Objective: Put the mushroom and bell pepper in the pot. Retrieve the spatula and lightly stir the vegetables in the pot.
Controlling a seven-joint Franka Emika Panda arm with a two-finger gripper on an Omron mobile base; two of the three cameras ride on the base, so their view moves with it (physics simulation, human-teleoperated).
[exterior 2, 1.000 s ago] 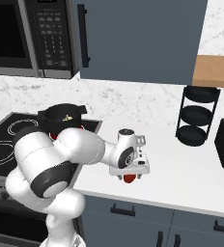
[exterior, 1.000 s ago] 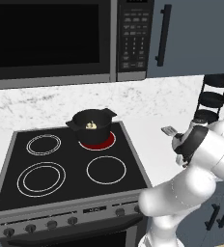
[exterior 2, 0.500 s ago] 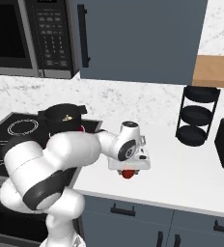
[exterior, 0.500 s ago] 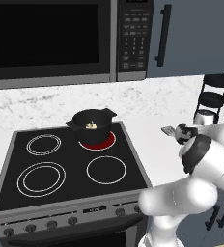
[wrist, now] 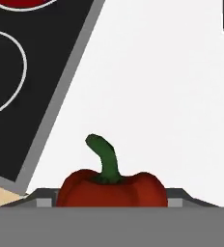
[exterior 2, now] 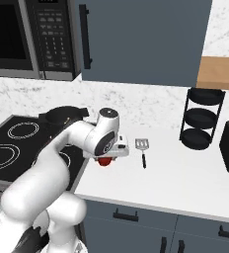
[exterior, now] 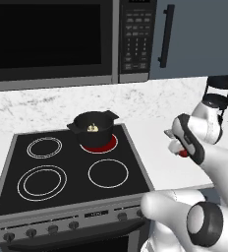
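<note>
The gripper pinches the bell pepper above the white surface, right of the stove. The mushroom sits in the pot; the spatula lies nearby.

Arm bent fwd to right of stove, gripper pointing down, jaws clamped on bell pepper

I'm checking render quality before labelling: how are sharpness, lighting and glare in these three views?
Left base view: sharp, flat even light, no glare on the stove. Right base view: equally crisp; the spatula casts barely any shadow. Hand view: the bell pepper is slightly soft up close, with faint sheen; the counter is plain white, textureless.
</note>
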